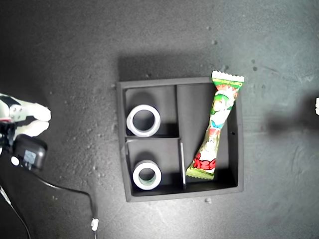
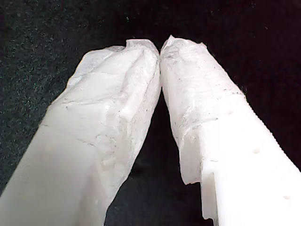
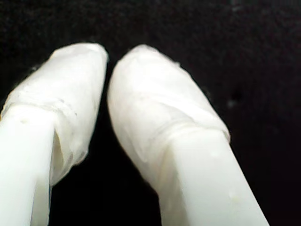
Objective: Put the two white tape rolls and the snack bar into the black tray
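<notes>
My first tool [image 2: 160, 49] is clenched on nothing, its two white tape-wrapped fingertips meeting over bare dark surface. My second tool [image 3: 107, 61] is all but closed and likewise empty, a thin gap between its tips and only black surface beneath. In the exterior view an arm's white tool [image 1: 25, 119] sits at the exterior view's left edge, well apart from the black tray [image 1: 122, 149]; the wrist views do not show which arm it is.

The tray already holds everything. One white tape roll [image 1: 143, 120] lies flat in the upper small compartment, the other tape roll [image 1: 147, 175] in the lower small one. The snack bar [image 1: 215, 132] lies slantwise in the long compartment, its upper crimped end resting on the tray's far rim.

I judge the placing done; at most the next move calls for nudging the bar's raised end down inside the rim.
</notes>
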